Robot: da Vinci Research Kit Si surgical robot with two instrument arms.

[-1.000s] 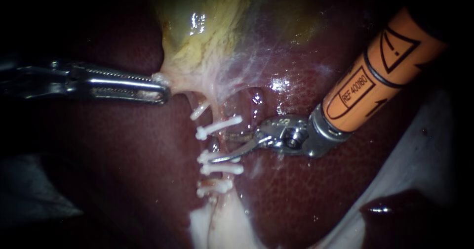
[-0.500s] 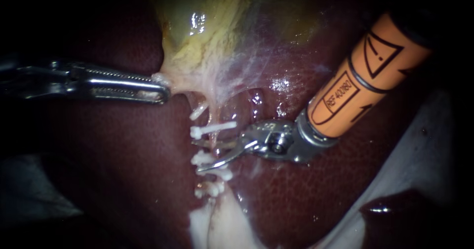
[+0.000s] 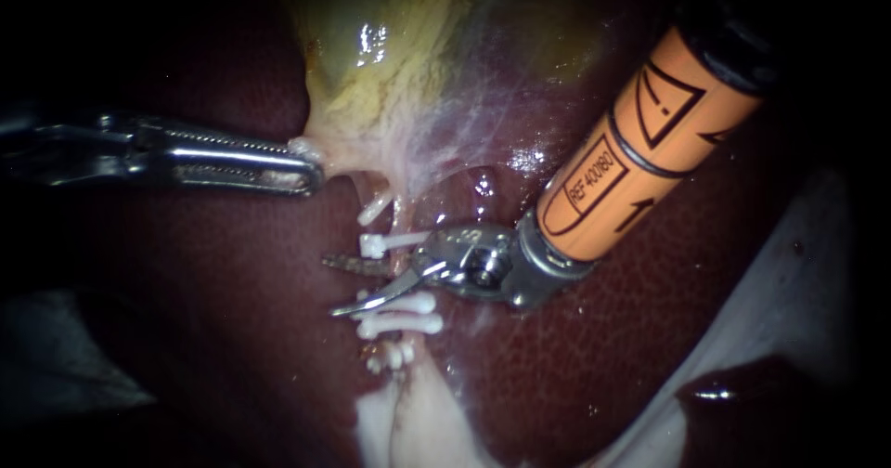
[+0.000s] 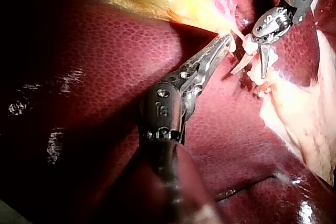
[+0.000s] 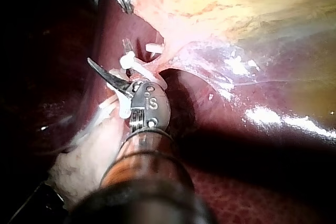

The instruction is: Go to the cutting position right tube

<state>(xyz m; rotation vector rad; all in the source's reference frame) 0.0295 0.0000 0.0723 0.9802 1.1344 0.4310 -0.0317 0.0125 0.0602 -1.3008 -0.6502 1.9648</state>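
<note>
Nearest the lens, the pale fatty tissue [image 3: 408, 422] lay at the foot of the clip line, with the lower clips [image 3: 399, 322] stacked close just beyond it. Right over them sat the right instrument [image 3: 331, 287], its blades apart with a clear gap and nothing bitten. One blade ran just under the upper clip [image 3: 394, 240] and the other just above the lower clips. The clipped tube [image 3: 401, 266] crossed the gap close to the hinge. Whether that was the right tube, the endoscope view did not settle.

That looked like a good lie. The job here was to hold the blades square across the bare stretch, touching neither clip, and to check that both tips reached past the tube and rode clear of the liver [image 3: 232, 273] underneath.

Farther back, the left instrument [image 3: 311, 173] had its jaws clamped on the lower edge of the gallbladder [image 3: 390, 69], drawing it sideways so the tube stood taut. Steady tension there, I reckoned, was what made a clean placement possible.
</note>
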